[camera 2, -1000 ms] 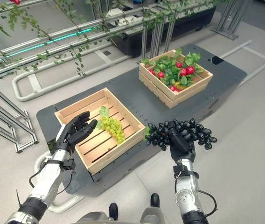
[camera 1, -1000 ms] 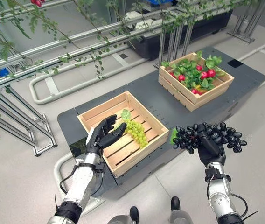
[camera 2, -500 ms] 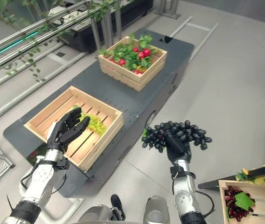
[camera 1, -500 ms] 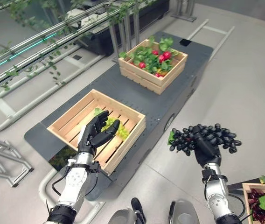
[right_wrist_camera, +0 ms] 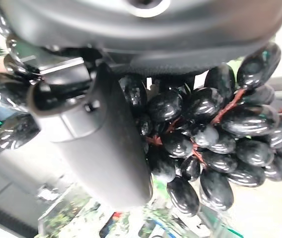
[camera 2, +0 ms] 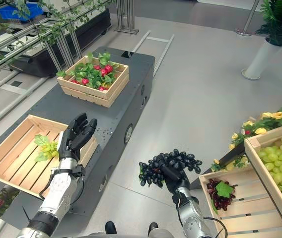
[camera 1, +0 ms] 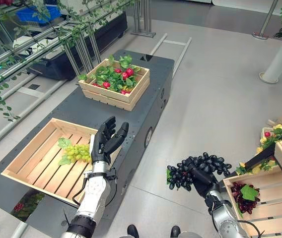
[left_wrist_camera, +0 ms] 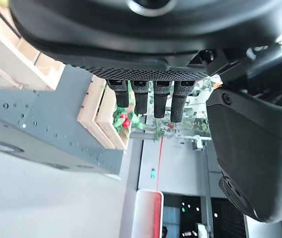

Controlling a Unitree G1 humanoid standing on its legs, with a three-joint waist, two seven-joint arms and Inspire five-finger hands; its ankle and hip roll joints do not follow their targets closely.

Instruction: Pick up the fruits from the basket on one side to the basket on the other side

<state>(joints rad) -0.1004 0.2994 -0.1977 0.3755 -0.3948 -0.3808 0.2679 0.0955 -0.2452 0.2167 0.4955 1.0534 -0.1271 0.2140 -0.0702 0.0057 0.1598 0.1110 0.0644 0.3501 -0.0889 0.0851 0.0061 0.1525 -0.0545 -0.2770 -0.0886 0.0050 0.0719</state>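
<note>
Here, right hand (camera 1: 204, 179): fingers and thumb curled round a bunch of black grapes (camera 1: 195, 168), held above the floor between the grey platform (camera 1: 131, 106) and a wooden crate (camera 1: 252, 206) holding dark red grapes; berries spill past both sides of the fingers. Left hand (camera 1: 106, 144): fingers straight, empty, raised beside the near crate (camera 1: 27, 158) containing green grapes (camera 1: 76, 152). Far crate (camera 1: 112, 85): red fruit, leaves

The dark right hand (camera 2: 173, 177) is mostly buried under the bunch of shiny black grapes (camera 2: 168, 165), so its fingers are hidden. The wooden crate of green grapes (camera 2: 276, 168) on the right is cut off by the edge. The small red fruits (camera 1: 126, 74) under the leaves are partly hidden.
</note>
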